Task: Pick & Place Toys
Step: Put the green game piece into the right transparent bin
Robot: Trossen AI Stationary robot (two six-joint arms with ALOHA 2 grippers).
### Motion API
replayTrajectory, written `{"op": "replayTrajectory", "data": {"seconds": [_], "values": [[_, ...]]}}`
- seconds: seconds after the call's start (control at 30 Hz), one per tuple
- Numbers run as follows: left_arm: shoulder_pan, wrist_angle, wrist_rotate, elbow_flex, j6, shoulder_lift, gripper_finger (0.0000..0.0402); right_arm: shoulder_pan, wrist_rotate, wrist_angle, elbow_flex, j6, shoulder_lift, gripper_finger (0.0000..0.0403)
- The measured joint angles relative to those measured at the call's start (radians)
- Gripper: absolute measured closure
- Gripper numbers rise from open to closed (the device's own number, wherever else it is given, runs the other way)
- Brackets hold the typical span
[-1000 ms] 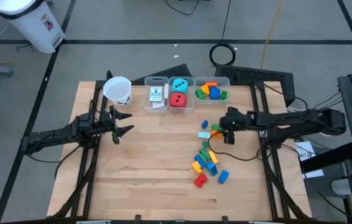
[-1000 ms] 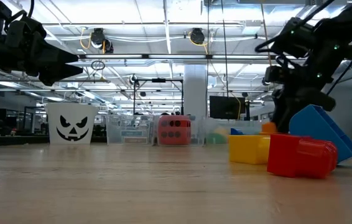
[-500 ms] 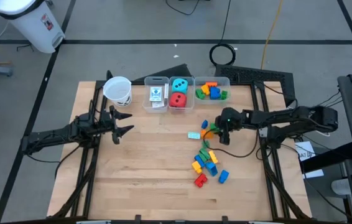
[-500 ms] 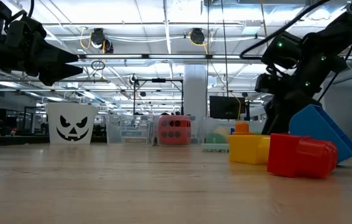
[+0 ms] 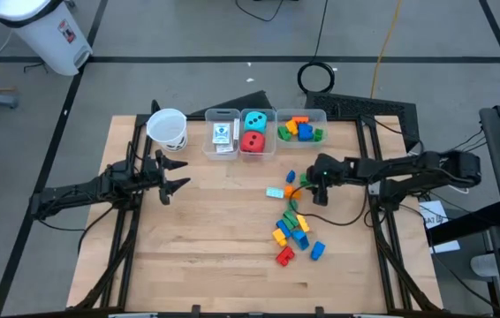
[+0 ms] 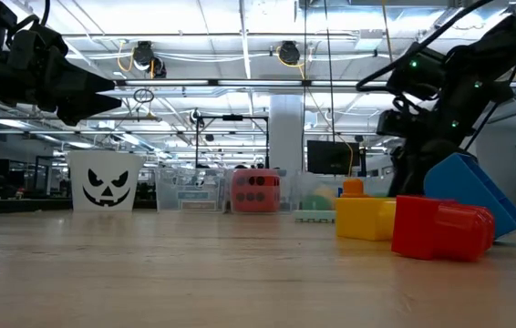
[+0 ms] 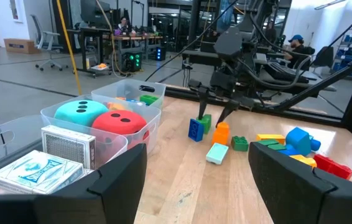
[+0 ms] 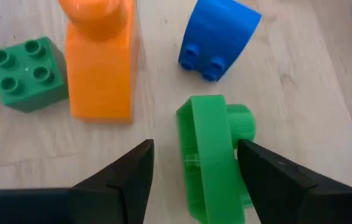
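While the three clear bins (image 5: 255, 116) at the far edge of the tabletop (image 5: 206, 238) already hold a good share of the toys, the sorting looks only partly done. Two white card packs (image 5: 223, 135) lie in the first bin, the teal die (image 5: 254, 120) and red die (image 5: 252, 140) share the middle one, and a handful of bricks (image 5: 299, 128) fill the third. What remains, by my reading, is the scatter of loose bricks (image 5: 292, 228) on the right half of the tabletop, running from a blue brick (image 5: 291, 177) near the bins down to a red brick (image 5: 284, 255) toward the near edge.

The right end effector (image 8: 191, 163) hangs low over the upper end of that scatter, its fingers spread on either side of a green brick (image 8: 210, 152) lying on its side, with an orange brick (image 8: 100, 59) just beside it. The fingers appear not yet closed on the green brick, and it rests on the wood.

The left end effector (image 5: 172, 174) waits over the left side of the tabletop, near the white cup (image 5: 167, 129), with its fingers wide apart and nothing between them.
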State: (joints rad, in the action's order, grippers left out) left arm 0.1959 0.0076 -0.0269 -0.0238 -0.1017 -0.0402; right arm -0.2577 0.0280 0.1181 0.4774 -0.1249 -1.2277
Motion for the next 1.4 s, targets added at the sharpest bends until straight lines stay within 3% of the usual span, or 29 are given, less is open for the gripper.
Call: {"op": "replayTrajectory", "data": {"seconds": [0.27,0.43,0.67,1.17,1.4], "values": [[0.0,0.002,0.0,0.0,0.0,0.0,0.0114,0.002,0.06,-0.003,0.002,0.005,-0.046,0.022],[0.0,0.002,0.0,0.0,0.0,0.0,0.0114,0.005,0.13,0.0,0.001,0.007,-0.041,0.0282],[0.0,0.002,0.0,0.0,0.0,0.0,0.0114,0.005,0.132,0.0,0.0,0.011,-0.039,0.0374],[0.0,0.003,0.0,0.0,0.0,0.0,0.0114,-0.008,0.134,-0.049,0.059,0.01,0.133,0.037],[0.0,0.003,0.0,0.0,0.0,0.0,0.0114,-0.093,0.208,-0.296,0.074,-0.024,0.159,0.0371]]}}
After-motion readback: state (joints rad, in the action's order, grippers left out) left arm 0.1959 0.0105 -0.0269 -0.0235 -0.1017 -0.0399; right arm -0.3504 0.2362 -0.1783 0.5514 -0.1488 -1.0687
